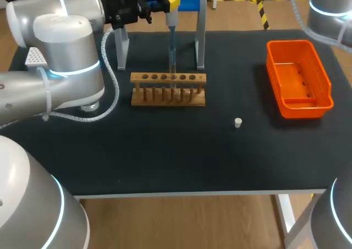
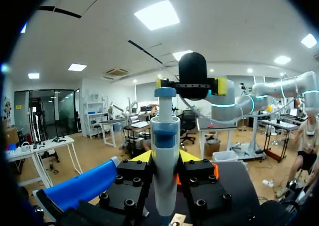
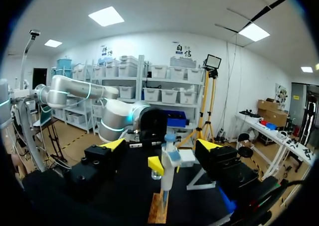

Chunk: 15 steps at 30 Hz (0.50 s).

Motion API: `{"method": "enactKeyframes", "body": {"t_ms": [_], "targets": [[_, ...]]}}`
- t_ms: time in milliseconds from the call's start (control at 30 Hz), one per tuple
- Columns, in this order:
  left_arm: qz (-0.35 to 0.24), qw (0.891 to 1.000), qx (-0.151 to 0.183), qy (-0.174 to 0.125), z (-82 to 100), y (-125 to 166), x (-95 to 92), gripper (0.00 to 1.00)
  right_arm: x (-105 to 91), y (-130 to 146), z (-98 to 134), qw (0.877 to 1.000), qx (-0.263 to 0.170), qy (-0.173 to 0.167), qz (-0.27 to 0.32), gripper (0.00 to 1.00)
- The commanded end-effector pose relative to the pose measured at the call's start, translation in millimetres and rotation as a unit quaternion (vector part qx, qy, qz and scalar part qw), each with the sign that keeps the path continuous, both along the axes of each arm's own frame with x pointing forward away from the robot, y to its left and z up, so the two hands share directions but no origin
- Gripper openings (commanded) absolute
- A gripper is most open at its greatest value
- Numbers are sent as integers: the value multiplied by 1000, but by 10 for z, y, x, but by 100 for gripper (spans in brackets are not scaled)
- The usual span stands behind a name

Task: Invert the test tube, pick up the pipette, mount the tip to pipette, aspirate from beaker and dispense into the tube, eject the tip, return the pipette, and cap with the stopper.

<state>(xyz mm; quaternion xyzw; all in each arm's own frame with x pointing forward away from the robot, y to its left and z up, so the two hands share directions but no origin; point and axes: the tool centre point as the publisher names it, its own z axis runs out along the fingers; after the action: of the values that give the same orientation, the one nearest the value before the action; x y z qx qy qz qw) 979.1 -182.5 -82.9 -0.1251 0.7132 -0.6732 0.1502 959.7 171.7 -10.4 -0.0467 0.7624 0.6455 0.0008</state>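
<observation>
— Black and matte, the counter [image 1: 165, 155] runs wide, with pale wood flooring past its front edge. A wooden rack [image 1: 168, 88] with one row of holes stands toward the back, left of centre.

— Where is the pipette?

— Straight above the rack. The pipette [image 1: 171, 29] hangs upright and its thin lower end comes down to the row of holes, near the middle. I cannot tell whether it enters a tube.

— What holds it?

— The left hand [image 2: 165, 158], clamped on the pipette's barrel from both sides. The left arm [image 1: 60, 51] comes in beside the rack's left end.

— And the other one?

— The right hand [image 3: 160, 146] is spread wide and holds nothing. It sits well apart from the rack and faces it, so the rack and pipette lie ahead of its fingers.

— Anything else around the rack?

— A small white stopper [image 1: 237, 122] lies to its right, nearer the front edge, touching nothing. An orange basket [image 1: 306, 110] stands further right, well apart. A grey stand [image 1: 201, 37] rises just behind the rack.

— Any writing?

— None large enough to read on these things.
</observation>
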Motion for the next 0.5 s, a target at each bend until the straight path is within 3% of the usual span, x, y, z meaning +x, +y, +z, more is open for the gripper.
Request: {"method": "enactKeyframes", "body": {"t_ms": [33, 500], "targets": [[2, 1000, 0, 0, 6, -13, -1, 0, -61, -178, -119, 1000, -7, 5, -6, 100], [2, 1000, 0, 0, 6, -13, -1, 0, -42, -409, -836, 999, -25, 28, -4, 100]]}}
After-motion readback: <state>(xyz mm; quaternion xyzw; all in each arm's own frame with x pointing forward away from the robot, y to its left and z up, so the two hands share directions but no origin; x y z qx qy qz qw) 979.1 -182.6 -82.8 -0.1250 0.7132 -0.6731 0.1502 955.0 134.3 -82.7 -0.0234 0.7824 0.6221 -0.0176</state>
